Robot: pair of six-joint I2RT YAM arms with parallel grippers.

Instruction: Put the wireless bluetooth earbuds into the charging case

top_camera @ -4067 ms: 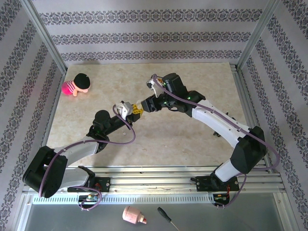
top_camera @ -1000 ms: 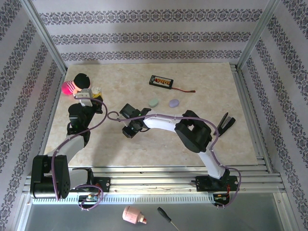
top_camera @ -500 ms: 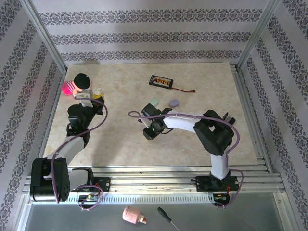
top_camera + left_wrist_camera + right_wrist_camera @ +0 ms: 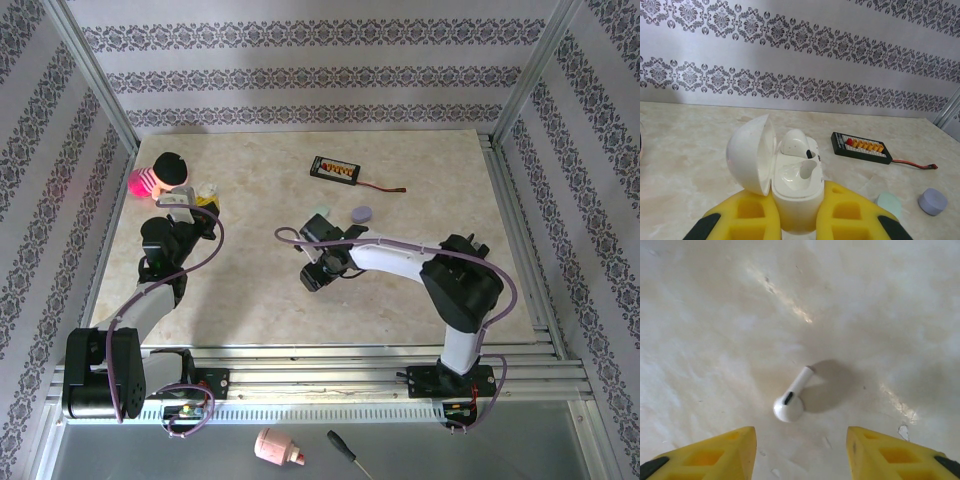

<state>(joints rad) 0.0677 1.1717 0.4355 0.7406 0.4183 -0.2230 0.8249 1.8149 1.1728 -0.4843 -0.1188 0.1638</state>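
Left claw (image 4: 798,216) grasps case (image 4: 794,182); right claw (image 4: 800,450) released over earbud (image 4: 790,402); marble tabletop (image 4: 250,300), damask walls (image 4: 300,75).

A white earbud (image 4: 789,403) lies on its side; the open case (image 4: 794,196) holds a second earbud (image 4: 794,144).

Robot body: left arm (image 4: 150,295) and right arm (image 4: 390,258) — white links between black joint housings, each trailed by a looping purple cable (image 4: 217,235); black bases (image 4: 445,380). The left tool (image 4: 799,215) and right tool (image 4: 800,450) carry blocky yellow fingers (image 4: 715,452) — black at the outer corners.
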